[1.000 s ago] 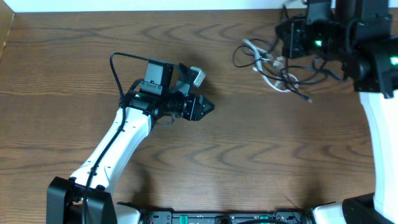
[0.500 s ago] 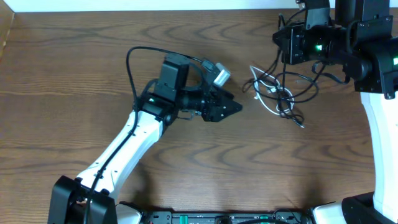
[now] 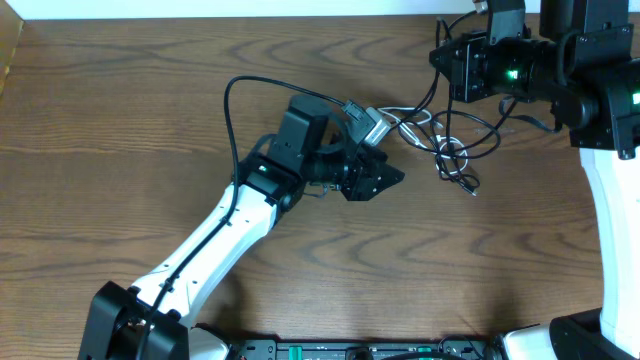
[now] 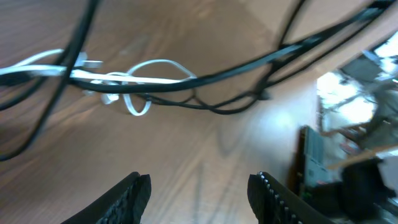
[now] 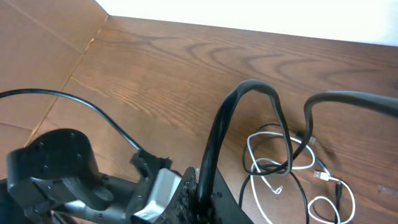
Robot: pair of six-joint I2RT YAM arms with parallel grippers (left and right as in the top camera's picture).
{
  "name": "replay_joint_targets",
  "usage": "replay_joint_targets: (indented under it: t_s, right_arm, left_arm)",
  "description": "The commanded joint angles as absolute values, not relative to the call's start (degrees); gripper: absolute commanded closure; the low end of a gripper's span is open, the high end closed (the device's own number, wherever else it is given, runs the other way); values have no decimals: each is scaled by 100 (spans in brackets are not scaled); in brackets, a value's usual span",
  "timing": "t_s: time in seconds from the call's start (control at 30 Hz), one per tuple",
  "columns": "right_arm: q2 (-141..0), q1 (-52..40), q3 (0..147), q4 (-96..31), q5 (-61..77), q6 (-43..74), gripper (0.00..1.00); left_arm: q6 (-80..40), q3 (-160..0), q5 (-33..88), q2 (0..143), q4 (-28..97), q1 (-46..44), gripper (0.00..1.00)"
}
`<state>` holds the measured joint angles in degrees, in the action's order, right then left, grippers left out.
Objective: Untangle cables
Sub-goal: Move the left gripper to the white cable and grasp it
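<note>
The cables hang tangled over the table's back right: a thin white cable looped through a black cable. My right gripper is shut on the black cable and holds one loop of it up off the wood, and the white cable hangs in the air with it. My left gripper stands open just left of the bundle, nothing between its fingers. Ahead of it, the white cable and black cable cross.
A cardboard box wall stands at the table's far left edge. The right arm's white column rises at the right side. A strip of electronics runs along the front edge.
My left arm has swung right, up to the bundle. The bundle has shifted a little left and toward the front, with the right gripper still shut on the black cable.
</note>
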<state>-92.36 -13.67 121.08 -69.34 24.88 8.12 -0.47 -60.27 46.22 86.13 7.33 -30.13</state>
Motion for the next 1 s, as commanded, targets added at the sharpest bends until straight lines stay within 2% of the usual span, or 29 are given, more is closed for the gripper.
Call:
replay_joint_targets:
  t_s: [0.0,0.1,0.23,0.33,0.37,0.53,0.87,0.97]
  right_arm:
    - [-9203,-1361,12151,-6873,2816,832,99]
    - [-9203,-1361,12151,-6910,2947,832,99]
    - [-9203,-1361,12151,-7017,2958,829,99]
    - [-9203,-1367,12151,-7024,3081,829,99]
    - [-9203,-1369,12151,-7024,3122,827,99]
    - [-9203,-1372,12151,-7116,3192,781,99]
    - [-9196,-1372,12151,-7269,3194,591,99]
    - [-9196,-1372,12151,-7269,3194,548,99]
  left_arm:
    - [-467,-6012,3275,8589,696,-3175,44]
    - [-987,-6012,2060,8589,690,-3271,45]
    - [-1437,-6012,1308,8595,624,-3282,44]
    - [-1557,-6010,1234,8667,513,-3282,44]
    - [-1603,-6012,1234,8715,475,-3282,39]
    - [-2182,-6012,1238,9019,137,-3282,32]
    - [-2628,-6012,1286,9472,-148,-3282,26]
    - [-2993,-6012,1306,9472,-364,-3282,17]
